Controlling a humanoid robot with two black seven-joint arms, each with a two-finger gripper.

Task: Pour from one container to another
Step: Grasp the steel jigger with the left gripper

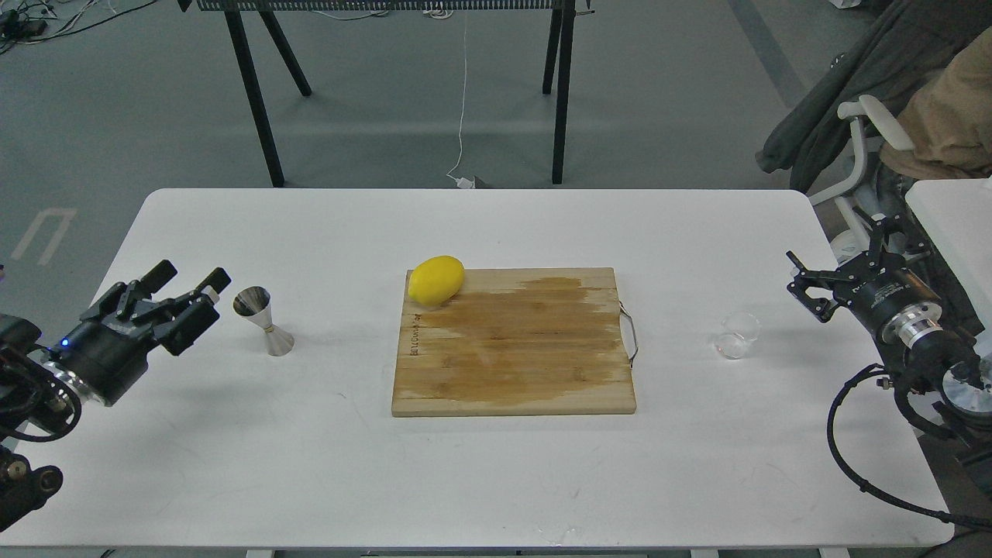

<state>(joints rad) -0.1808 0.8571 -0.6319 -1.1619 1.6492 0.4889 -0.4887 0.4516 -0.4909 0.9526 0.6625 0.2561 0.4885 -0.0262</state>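
Note:
The steel hourglass jigger (263,322) stands upright on the white table (496,480), left of the board. My left gripper (190,277) hangs open just to its left, fingers spread and nothing between them. The small clear glass cup (736,335) sits on the table right of the board. To the cup's right, near the table's edge, my right gripper (806,287) is open and holds nothing, a short gap away from the cup.
A wooden cutting board (515,341) with a wet stain lies mid-table, a yellow lemon (436,280) on its far left corner. Black stand legs rise behind the table. A chair with clothing is at the far right.

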